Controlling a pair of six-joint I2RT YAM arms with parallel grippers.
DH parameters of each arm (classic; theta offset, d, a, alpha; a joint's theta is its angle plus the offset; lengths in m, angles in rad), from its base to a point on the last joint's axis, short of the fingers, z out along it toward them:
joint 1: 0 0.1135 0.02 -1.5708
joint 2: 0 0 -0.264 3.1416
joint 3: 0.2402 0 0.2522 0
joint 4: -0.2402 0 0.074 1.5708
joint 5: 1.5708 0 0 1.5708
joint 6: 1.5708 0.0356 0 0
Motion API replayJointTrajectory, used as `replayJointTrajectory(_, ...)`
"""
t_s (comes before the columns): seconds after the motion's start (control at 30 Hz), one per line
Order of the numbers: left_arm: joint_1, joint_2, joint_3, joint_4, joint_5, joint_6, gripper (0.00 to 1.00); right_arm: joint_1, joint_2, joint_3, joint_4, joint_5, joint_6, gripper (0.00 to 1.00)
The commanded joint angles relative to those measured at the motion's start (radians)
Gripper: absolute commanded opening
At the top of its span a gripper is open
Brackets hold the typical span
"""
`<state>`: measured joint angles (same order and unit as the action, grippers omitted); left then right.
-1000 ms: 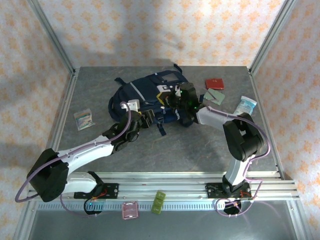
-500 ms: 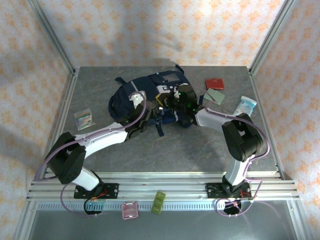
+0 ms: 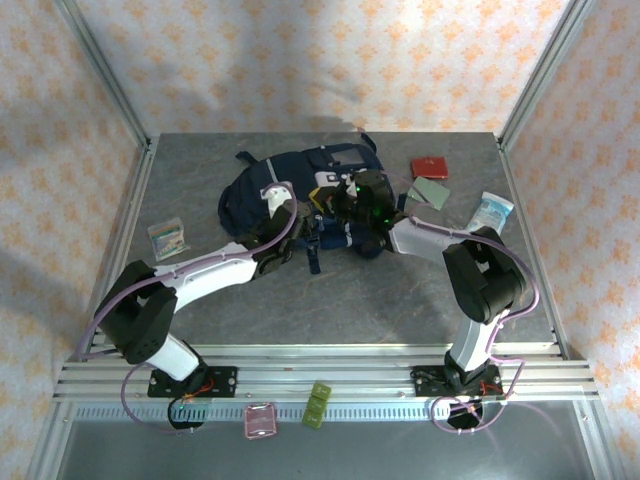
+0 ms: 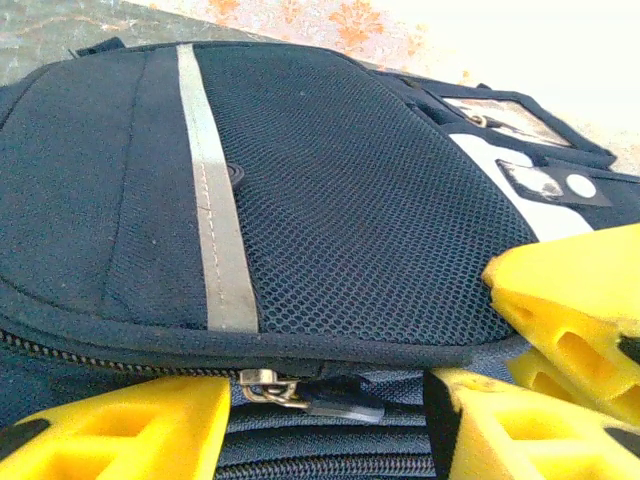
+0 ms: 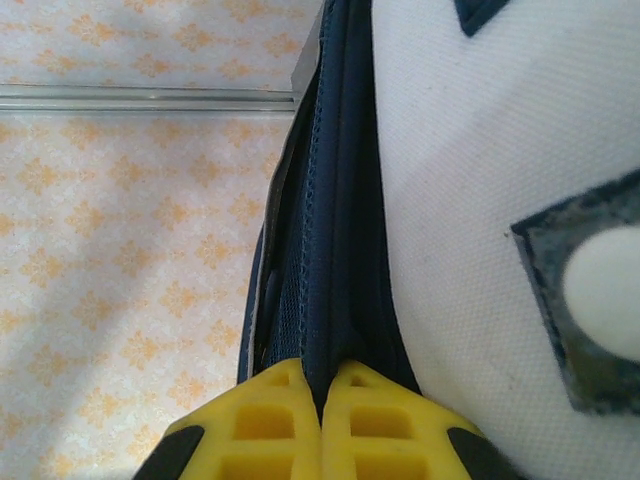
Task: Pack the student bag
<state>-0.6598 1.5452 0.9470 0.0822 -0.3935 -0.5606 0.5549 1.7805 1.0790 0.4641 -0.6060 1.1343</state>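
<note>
**Top external view.** The student bag (image 3: 245,200) lies on the table (image 3: 400,290), in the middle of the far half. The left gripper (image 3: 303,215) is at the bag's near side. The right gripper (image 3: 345,203) is on the bag's front, just beside the left one. At this size neither jaw state can be read.
- Right of the bag, towards the far right corner: a red flat item (image 3: 431,167) and grey-green cards (image 3: 428,192).
- At the right edge: a blue-white packet (image 3: 493,210).
- Near the left edge, well apart from the bag: a small clear box (image 3: 167,238).
- On the near rail: a pink case (image 3: 261,420) and a green item (image 3: 318,404).

**Left wrist view.** The left gripper's yellow fingers (image 4: 120,430) stand spread. The zipper pull (image 4: 300,392) lies between them, and neither finger is seen touching it. Above it is navy mesh crossed by a grey stripe (image 4: 215,230). A further yellow block (image 4: 575,300) sits at the right, against the bag. I cannot tell which gripper it belongs to.

**Right wrist view.** The right gripper's fingers (image 5: 275,420) are pressed together, pinching the bag's navy seam edge. The seam runs beside a white patch (image 5: 470,180). The patterned wall (image 5: 130,250) stands behind.
</note>
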Motion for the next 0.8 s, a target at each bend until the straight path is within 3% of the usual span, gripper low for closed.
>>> replayJointTrajectory(0.0,0.037,0.063,0.043,-0.002,0.011,0.042,0.58,0.028,-0.116,0.036,0.24,-0.098,0.003,0.0)
replayJointTrajectory(0.03,0.037,0.075,0.059,-0.002,0.018,0.046,0.53,0.031,-0.113,0.038,0.237,-0.102,0.001,0.0)
replayJointTrajectory(0.17,0.051,0.106,0.092,-0.029,0.02,0.043,0.13,0.034,-0.112,0.026,0.239,-0.107,0.0,0.0)
replayJointTrajectory(0.23,0.068,0.102,0.085,-0.045,0.047,0.032,0.02,0.035,-0.113,0.03,0.229,-0.11,-0.01,0.0)
replayJointTrajectory(0.53,0.169,-0.083,-0.021,-0.164,0.219,0.07,0.0,0.016,-0.122,0.032,0.069,-0.088,-0.133,0.0)
replayJointTrajectory(0.77,0.257,-0.143,-0.014,-0.332,0.242,0.183,0.0,0.011,-0.127,-0.01,-0.035,-0.073,-0.209,0.0)
